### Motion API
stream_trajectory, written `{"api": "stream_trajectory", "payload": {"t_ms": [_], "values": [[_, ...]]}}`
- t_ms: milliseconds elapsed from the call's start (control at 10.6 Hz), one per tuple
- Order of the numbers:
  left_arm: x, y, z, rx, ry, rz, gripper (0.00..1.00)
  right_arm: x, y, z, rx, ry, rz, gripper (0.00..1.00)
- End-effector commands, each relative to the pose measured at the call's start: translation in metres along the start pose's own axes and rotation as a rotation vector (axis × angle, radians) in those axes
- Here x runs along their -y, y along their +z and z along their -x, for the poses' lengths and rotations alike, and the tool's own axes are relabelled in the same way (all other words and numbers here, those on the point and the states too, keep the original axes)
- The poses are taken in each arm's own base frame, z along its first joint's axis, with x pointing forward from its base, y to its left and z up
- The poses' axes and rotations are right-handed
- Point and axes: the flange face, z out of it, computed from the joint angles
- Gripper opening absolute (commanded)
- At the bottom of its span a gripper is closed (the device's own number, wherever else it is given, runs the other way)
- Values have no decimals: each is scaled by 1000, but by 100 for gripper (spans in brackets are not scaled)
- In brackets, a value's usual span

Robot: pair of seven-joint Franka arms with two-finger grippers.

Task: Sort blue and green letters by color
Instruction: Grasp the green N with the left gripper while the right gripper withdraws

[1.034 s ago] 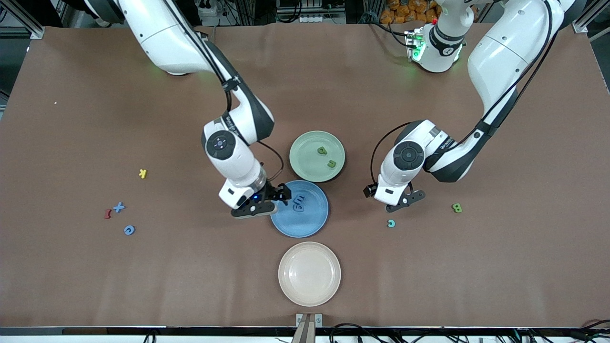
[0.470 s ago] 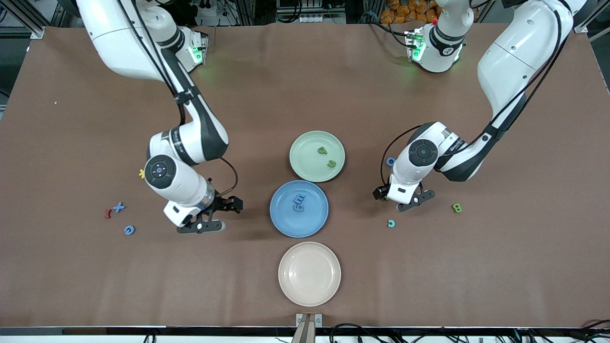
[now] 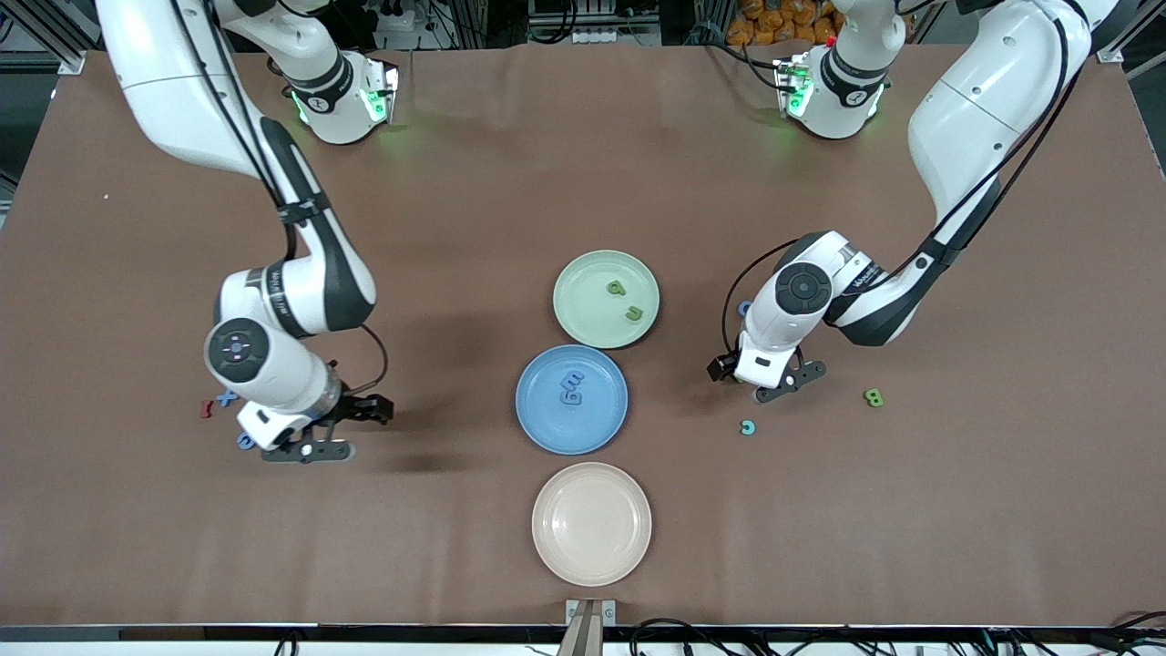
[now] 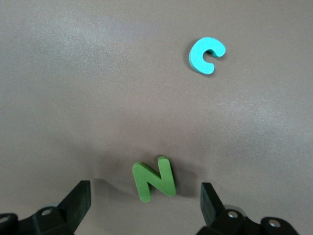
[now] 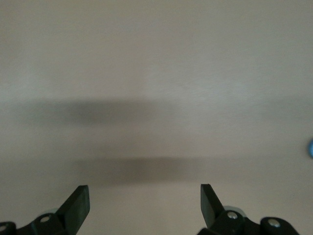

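- Blue and green letters: two green (image 3: pixel 625 301) are lying in the green plate (image 3: pixel 583 314), two blue (image 3: pixel 570 387) in the blue plate (image 3: pixel 547 428), frame centre.
- Green N (image 4: pixel 154 178) is sitting on the worktop (image 3: pixel 583 155) btwn the left pincer (image 4: pixel 144 205) fingers, which are spread wide, not gripping; teal C (image 4: pixel 207 55) nearby.
- Right pincer (image 3: pixel 342 428), lower left of frame, is hanging released w/ nothing in it over bare worktop, beside a blue X (image 3: pixel 227 396).
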Motion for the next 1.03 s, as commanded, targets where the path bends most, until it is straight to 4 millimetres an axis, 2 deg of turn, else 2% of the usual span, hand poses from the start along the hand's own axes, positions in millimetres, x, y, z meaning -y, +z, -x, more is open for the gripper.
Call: {"api": "stream_trajectory", "payload": {"t_ms": [0,376,470,564,658,940], "values": [[0,-1,0,-28,-3,-1,0,-61,-27,-2,-33,61,17,100],[0,2,1,-39,28,-7,0,-113,-22,-4,-38,290,31,100],[-1,-1,1,-45,29,-5,0,-123,-15,-3,-27,372,36,100],[-3,-6,1,-53,27,-2,0,-127,-9,-2,-12,409,43,100],[-7,-14,3,-65,29,5,0,-139,-5,2,22,437,62,100],[-40,-47,33,-106,56,34,0,-157,1,3,45,473,69,100]]}}
